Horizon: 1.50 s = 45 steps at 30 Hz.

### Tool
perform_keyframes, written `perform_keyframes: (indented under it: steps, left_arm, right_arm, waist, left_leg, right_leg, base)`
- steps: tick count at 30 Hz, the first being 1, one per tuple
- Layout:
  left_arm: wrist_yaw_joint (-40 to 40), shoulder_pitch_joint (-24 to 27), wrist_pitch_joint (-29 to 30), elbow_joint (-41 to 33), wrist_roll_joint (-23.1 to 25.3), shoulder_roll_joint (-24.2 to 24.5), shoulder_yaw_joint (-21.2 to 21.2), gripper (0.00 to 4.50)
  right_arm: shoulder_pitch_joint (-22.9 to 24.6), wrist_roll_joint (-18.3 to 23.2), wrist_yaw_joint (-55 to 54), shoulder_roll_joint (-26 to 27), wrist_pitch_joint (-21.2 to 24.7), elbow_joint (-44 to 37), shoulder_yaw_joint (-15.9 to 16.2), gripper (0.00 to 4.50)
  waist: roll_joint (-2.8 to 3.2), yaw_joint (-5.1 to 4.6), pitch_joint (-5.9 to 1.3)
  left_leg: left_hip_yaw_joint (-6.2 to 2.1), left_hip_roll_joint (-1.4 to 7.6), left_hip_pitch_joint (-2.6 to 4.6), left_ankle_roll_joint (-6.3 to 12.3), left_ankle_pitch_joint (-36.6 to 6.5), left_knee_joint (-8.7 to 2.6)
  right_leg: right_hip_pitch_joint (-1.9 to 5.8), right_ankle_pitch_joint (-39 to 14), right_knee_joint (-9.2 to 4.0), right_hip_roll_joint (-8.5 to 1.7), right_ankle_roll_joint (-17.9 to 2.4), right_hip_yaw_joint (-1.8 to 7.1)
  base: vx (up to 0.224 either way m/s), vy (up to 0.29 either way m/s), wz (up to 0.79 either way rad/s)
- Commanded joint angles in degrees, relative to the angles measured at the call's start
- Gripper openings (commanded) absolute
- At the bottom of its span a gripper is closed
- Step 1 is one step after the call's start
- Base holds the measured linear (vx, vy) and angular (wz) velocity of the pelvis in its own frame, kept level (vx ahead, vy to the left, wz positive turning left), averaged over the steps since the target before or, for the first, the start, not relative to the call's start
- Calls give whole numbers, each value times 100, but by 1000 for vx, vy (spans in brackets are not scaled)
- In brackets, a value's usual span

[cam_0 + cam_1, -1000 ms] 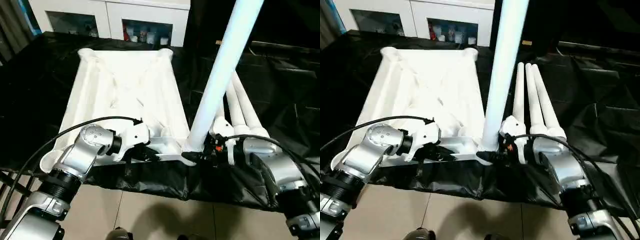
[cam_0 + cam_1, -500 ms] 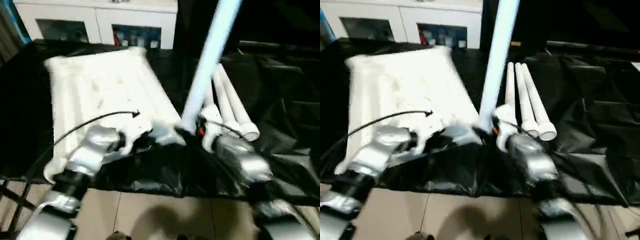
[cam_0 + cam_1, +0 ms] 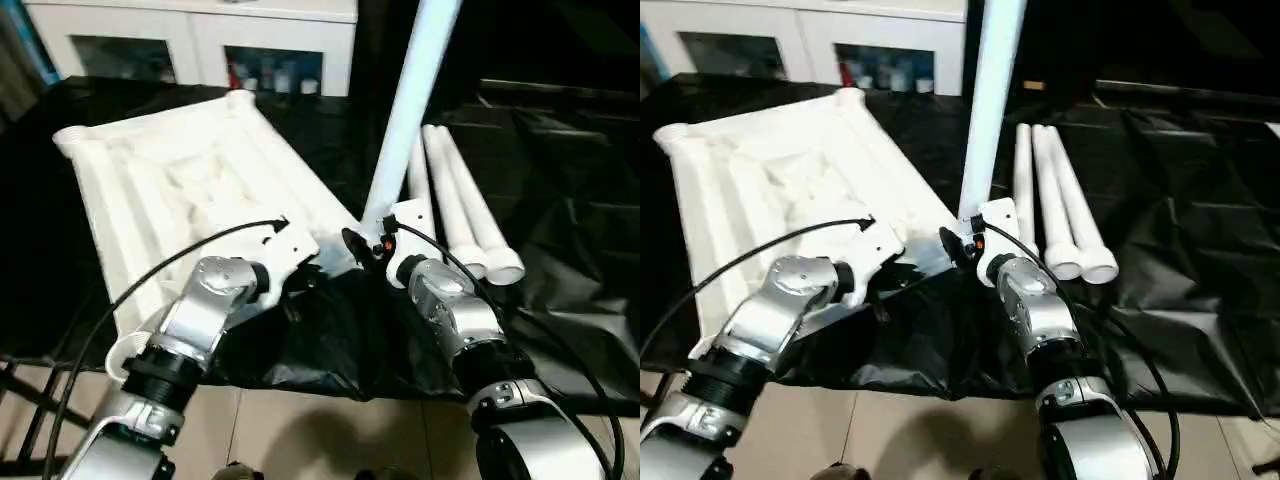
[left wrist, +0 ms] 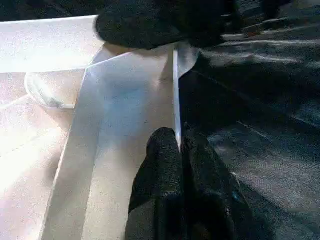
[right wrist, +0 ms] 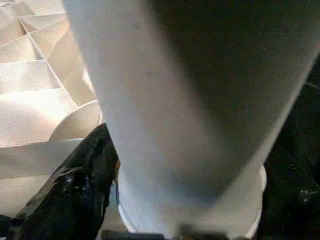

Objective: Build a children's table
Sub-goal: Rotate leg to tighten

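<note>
Left eye view, tabletop (image 3: pixel 180 190): ribbed underside up on the black sheet, so we can reach its sockets.
Left gripper (image 4: pixel 178 150): fingers pinched on the rim, steadying it.
Right gripper (image 3: pixel 362 246): clamped on the upright leg (image 3: pixel 405 110) at the near corner socket.
Spare legs (image 3: pixel 465 210): lying just beside, ready.

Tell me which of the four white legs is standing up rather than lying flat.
The leg at the tabletop's near corner, by the right gripper; the other three legs lie side by side on the black sheet.
</note>
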Motion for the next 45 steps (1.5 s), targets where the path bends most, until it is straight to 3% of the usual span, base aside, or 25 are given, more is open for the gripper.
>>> perform_keyframes:
  steps: [1, 5, 7, 18, 24, 28, 29, 33, 35, 39, 41, 42, 45]
  left_arm:
    - [-466, 53, -356, -335, -494, -288, -353, 0]
    - [-720, 64, -612, -250, -536, -108, -348, 0]
    - [-950, 18, -923, -71, -531, 56, -355, 0]
    - [-2217, -122, -1465, 363, -793, 531, -371, 0]
    - [-2862, -155, -1708, 572, -785, 864, -473, 0]
    - [-2944, -173, -1782, 657, -759, 921, -467, 0]
    - [-2943, -168, -1780, 669, -767, 918, -453, 0]
    - [-2926, -153, -1785, 698, -824, 896, -419, 0]
    - [-2755, -109, -1734, 690, -902, 795, -297, 0]
    - [-2445, -102, -1611, 683, -902, 652, -194, 0]
    - [-1943, -126, -1423, 687, -798, 458, -121, 0]
    - [-1943, -126, -1423, 687, -798, 458, -121, 0]
    - [-1394, -103, -1141, 519, -672, 223, -79, 0]
  right_arm:
    - [78, -39, 523, 98, 72, -31, 431, 368]
    - [224, -158, 963, -159, 107, -345, 588, 368]
    - [467, -159, 1566, -536, 128, -824, 774, 368]
    - [1185, 431, 3772, -1739, 511, -2351, 1172, 368]
    - [1249, 496, 4517, -2094, 669, -2651, 1382, 316]
    - [1229, 527, 4622, -2124, 743, -2672, 1405, 287]
    - [1235, 544, 4643, -2106, 793, -2689, 1418, 287]
    - [1286, 567, 4621, -2050, 865, -2739, 1439, 278]
    - [1324, 635, 4152, -1743, 1001, -2613, 1261, 277]
    - [1250, 582, 3464, -1389, 1018, -2336, 1045, 277]
    - [1055, 299, 2332, -936, 859, -1785, 836, 277]
    - [1055, 299, 2332, -936, 859, -1785, 836, 277]
    - [803, 154, 1365, -465, 718, -1175, 652, 277]
  waist:
    - [8, -2, -366]
    - [-12, 16, -375]
    - [-23, 42, -372]
    - [5, 92, -367]
    - [16, 107, -370]
    - [16, 110, -368]
    - [-10, 114, -380]
    - [-21, 126, -395]
    - [-37, 132, -400]
    - [-28, 100, -385]
    - [-34, 21, -380]
    - [-45, -8, -377]
    - [-18, -12, -395]
  left_leg:
    - [-59, 269, 48, 218, -1016, -415]
    - [-51, 261, 35, 347, -858, -399]
    - [-46, 249, 39, 400, -883, -387]
    - [-60, 285, 39, 408, -1081, -403]
    - [-59, 302, 48, 379, -1141, -402]
    - [-62, 303, 56, 299, -1216, -406]
    - [-65, 303, 50, 297, -1182, -402]
    - [-58, 302, 50, 337, -1008, -388]
    - [-52, 299, 46, 356, -945, -383]
    - [-62, 297, 55, 210, -1143, -405]
    - [-83, 283, 34, 37, -1232, -429]
    - [-101, 269, 16, -12, -1298, -439]
    - [-76, 278, 72, -7, -1319, -406]
  right_leg:
    - [270, -963, -396, -384, -1282, 285]
    - [291, -775, -378, -388, -1317, 285]
    - [304, -867, -411, -374, -1239, 279]
    - [292, -1141, -424, -398, -1268, 285]
    - [285, -1133, -415, -394, -1357, 272]
    - [283, -1249, -418, -405, -1361, 276]
    - [296, -1242, -408, -414, -1362, 277]
    - [294, -1078, -385, -412, -1373, 276]
    - [298, -1056, -381, -413, -1374, 275]
    - [276, -1473, -418, -425, -1273, 275]
    - [272, -1803, -439, -431, -1173, 266]
    - [295, -2047, -459, -433, -1065, 247]
    - [241, -2053, -485, -439, -1040, 281]
  base:
    - [0, 0, 0]
    - [0, 0, 0]
    - [0, 0, 0]
    - [0, 0, 0]
    - [0, 0, 0]
    - [0, 0, 0]
    - [0, 0, 0]
    - [0, 0, 0]
    - [0, 0, 0]
    - [0, 0, 0]
    - [0, 0, 0]
    - [0, 0, 0]
    - [0, 0, 0]
